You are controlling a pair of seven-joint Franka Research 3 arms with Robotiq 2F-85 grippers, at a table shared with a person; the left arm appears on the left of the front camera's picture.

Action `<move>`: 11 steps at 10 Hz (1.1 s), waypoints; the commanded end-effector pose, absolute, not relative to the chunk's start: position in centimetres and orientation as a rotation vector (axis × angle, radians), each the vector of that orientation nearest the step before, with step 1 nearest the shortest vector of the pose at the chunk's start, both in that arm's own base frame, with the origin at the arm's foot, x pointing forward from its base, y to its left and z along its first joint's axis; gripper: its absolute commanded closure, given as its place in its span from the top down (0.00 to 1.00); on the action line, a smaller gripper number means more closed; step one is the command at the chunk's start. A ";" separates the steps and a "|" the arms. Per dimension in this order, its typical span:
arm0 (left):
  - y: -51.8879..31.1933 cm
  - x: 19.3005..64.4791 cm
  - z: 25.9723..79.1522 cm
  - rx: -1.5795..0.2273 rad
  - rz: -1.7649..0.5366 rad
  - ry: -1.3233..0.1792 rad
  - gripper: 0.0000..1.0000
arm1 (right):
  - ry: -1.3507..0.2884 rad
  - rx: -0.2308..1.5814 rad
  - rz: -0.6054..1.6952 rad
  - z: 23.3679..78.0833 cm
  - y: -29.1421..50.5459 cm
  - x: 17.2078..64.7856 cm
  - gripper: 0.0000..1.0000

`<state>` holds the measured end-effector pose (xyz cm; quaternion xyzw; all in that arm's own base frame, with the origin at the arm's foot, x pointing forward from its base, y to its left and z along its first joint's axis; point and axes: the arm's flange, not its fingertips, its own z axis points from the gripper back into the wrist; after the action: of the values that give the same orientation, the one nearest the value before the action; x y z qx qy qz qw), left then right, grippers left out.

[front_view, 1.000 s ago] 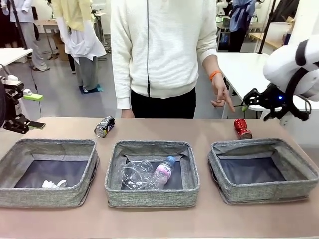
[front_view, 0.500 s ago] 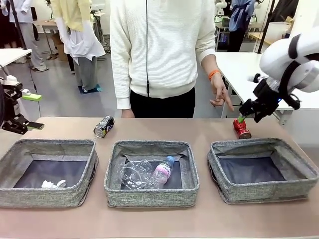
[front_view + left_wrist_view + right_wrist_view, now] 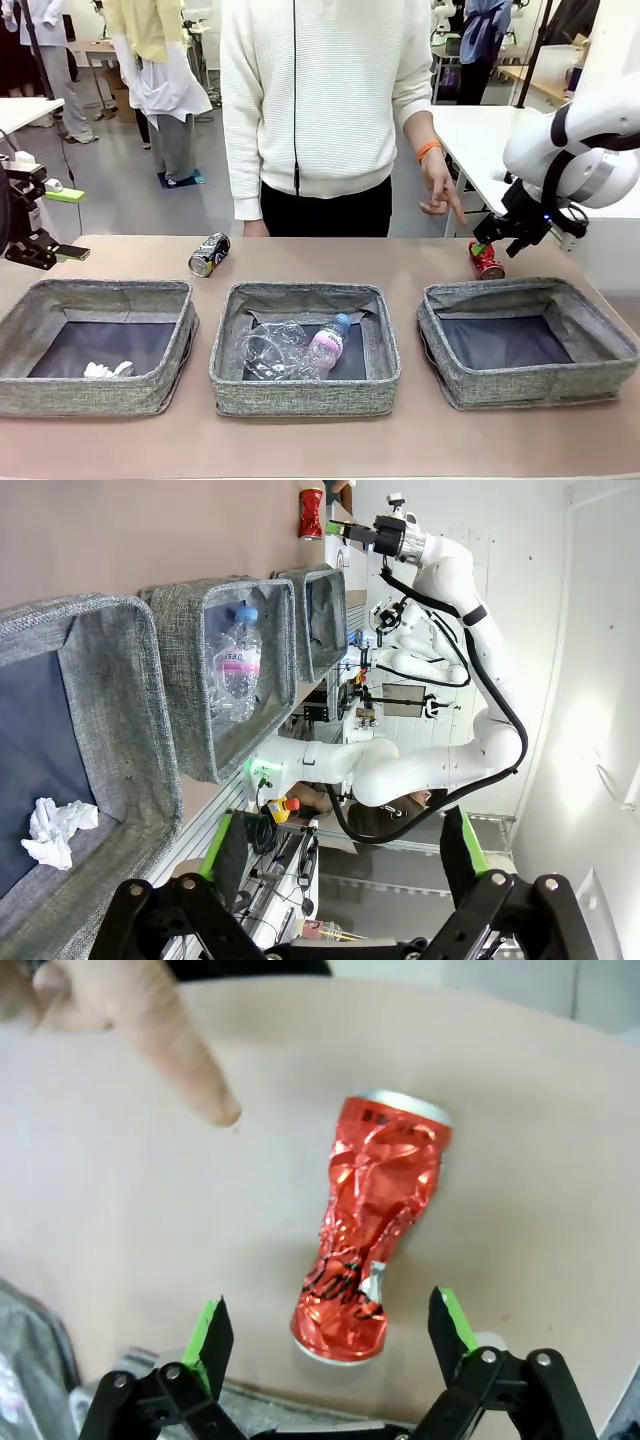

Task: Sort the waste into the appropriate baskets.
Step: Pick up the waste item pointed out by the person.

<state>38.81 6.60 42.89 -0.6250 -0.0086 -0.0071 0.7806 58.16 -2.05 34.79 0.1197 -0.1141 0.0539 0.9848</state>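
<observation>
Right gripper (image 3: 328, 1325) is hovering over the red can (image 3: 368, 1225), fingers (image 3: 213, 1332) wide, hand (image 3: 440, 190) pointing nearby; left gripper (image 3: 68, 224) is hanging wide too.

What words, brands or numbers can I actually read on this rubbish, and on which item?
Only the bottle's number reads clearly enough to quote.
Clear plastic bottle: white print on its pink wrap, sideways, with what looks like "8.0".
Red can: black lettering near its lower end, crumpled and illegible.
Black-silver can: markings too small to read.
</observation>
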 end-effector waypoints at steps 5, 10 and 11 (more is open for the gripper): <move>6.5 38.8 43.1 -1.345 -0.015 -0.022 1.00 | -0.215 0.208 -0.148 32.0 -1.5 61.4 1.00; 6.5 38.8 43.1 -1.345 -0.015 -0.022 1.00 | -0.227 0.260 -0.136 31.3 -1.6 62.1 1.00; 6.5 38.8 43.1 -1.345 -0.015 -0.022 1.00 | -0.220 0.240 -0.134 31.1 -1.6 62.1 1.00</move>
<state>38.81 6.60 42.89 -0.6250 -0.0086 -0.0070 0.7806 61.53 -1.51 31.29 0.1126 -0.1060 -0.0602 0.9861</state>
